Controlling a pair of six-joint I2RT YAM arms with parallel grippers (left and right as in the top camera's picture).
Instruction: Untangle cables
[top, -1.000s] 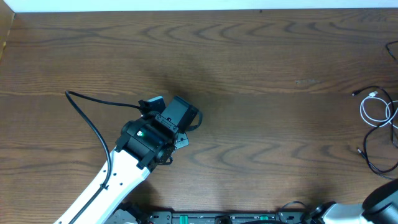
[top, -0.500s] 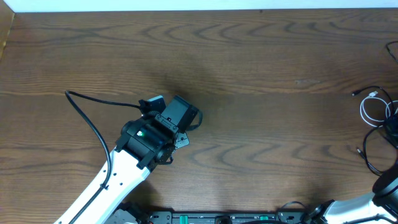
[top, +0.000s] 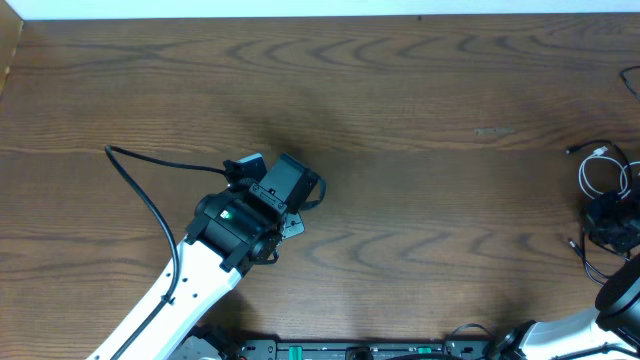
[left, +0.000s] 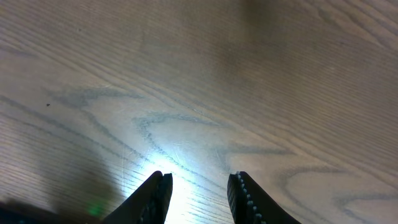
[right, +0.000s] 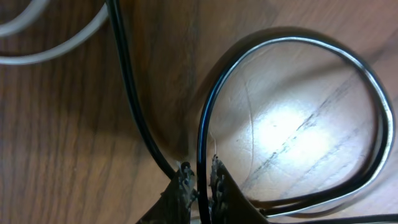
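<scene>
Where the dark, glossy wood-grain table (top: 420, 90) reaches its right edge, the cables lie in a loose tangle: a thin white cable (top: 585, 182) curled in rounded loops and a slim, shiny black cable (right: 292, 41) bent into a wide oval, with small plug ends (top: 598, 152) pointing toward the table's middle. Seen from the right wrist, the right gripper (right: 200, 180) has its two serrated black fingertips (right: 181, 190) drawn almost together, nipping one strand of the black cable's loop between them close to the tabletop. A second black strand slants down to the outside of the fingertip on that view's left, and whether it belongs to the same cord cannot be told. Two pale arcs of the white cable cross the upper left corner, apart from the fingers. Well apart, left of centre, the white-and-black left arm (top: 170, 300) holds the left gripper (left: 200, 198) over bare wood, its ridged dark fingers spread with nothing between them and light glaring off the grain below. A thicker black lead (top: 140, 190) snakes beside that arm.
</scene>
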